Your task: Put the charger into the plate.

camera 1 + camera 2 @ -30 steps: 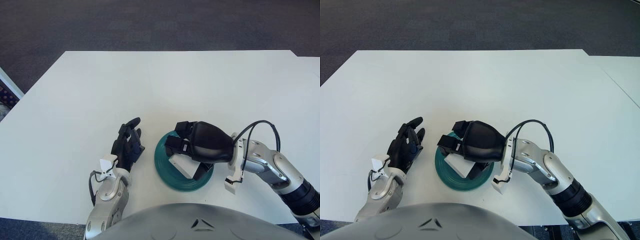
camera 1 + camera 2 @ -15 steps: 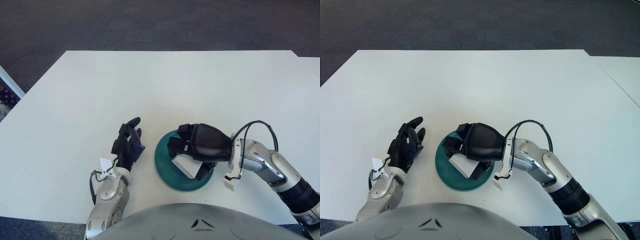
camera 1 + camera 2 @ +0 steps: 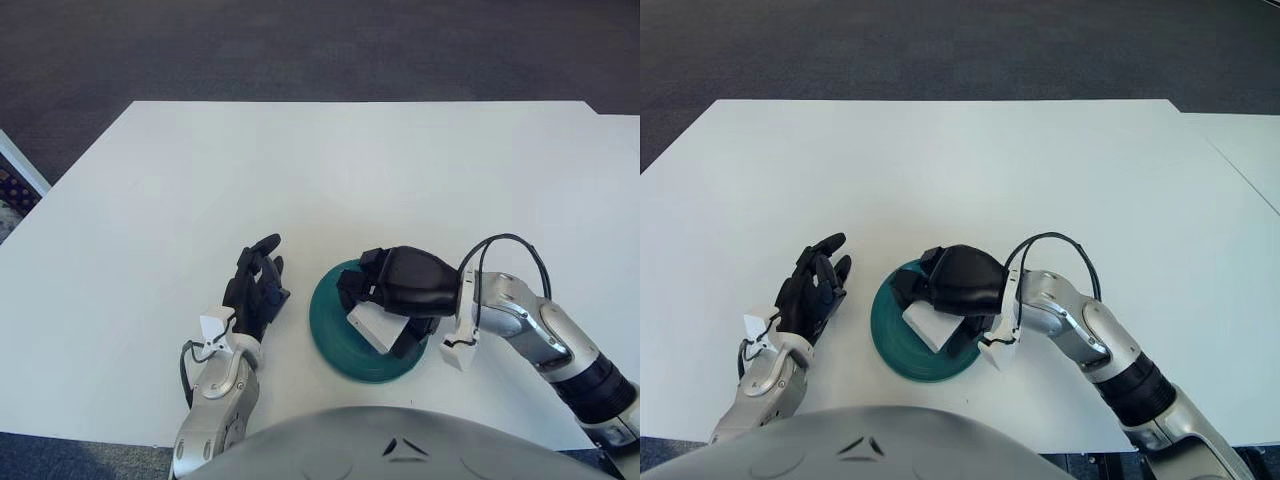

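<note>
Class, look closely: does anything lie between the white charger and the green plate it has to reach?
Nothing visible: the right hand holds the white block charger directly over the round green plate.

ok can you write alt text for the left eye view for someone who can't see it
The robot's right hand holds a white charger over a dark green plate near the front edge of a white table, fingers curled around it. The left hand shows just left of the plate, fingers open and holding nothing.
</note>
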Robot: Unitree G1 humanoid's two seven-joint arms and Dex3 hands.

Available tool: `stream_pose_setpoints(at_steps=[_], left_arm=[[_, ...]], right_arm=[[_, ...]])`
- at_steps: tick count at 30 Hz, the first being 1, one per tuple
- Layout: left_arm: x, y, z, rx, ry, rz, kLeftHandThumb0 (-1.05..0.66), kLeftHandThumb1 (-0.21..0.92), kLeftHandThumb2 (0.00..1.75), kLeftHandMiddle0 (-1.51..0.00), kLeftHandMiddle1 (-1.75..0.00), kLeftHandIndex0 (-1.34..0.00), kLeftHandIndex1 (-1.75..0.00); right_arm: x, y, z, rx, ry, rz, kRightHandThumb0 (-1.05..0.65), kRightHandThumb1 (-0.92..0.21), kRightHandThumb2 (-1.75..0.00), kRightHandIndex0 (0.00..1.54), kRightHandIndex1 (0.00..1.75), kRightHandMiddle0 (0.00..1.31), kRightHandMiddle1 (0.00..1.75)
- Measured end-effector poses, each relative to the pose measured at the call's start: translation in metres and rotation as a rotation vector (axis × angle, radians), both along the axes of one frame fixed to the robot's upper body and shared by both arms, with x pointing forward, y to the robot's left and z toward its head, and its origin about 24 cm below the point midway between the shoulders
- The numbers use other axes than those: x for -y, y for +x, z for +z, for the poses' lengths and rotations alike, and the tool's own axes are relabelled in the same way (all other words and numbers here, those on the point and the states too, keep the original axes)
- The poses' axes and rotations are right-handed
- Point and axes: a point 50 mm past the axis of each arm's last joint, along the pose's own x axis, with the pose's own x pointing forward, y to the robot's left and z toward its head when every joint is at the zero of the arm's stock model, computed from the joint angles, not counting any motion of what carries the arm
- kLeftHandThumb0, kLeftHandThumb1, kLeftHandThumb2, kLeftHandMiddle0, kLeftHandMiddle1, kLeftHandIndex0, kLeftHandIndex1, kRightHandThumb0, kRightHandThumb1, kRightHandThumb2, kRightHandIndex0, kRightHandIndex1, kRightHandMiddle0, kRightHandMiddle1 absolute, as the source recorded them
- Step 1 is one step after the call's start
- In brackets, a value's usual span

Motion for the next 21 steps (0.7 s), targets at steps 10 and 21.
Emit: stream_pose_setpoints(at_steps=[10,21], left_arm=[[0.004,0.0,0.001,-0.005,-0.084,0.008,-0.84,0.92,0.89,-0.3,0.0,-0.01,-0.74],[0.005,0.001,0.0,-0.011,-0.167,-0.002,-0.82,0.92,0.89,-0.29,0.0,0.0,-0.72]], right_arm=[[-0.001,-0.003,0.009,-0.016,0.099,0.031,-0.98,-0.92,-0.95,0.32,0.29,0.0,0.63],[-0.001,-0.002,0.01,0.003,0.137,0.044,-0.97,-0.92,-1.01,0.38,0.11,0.0,0.57]])
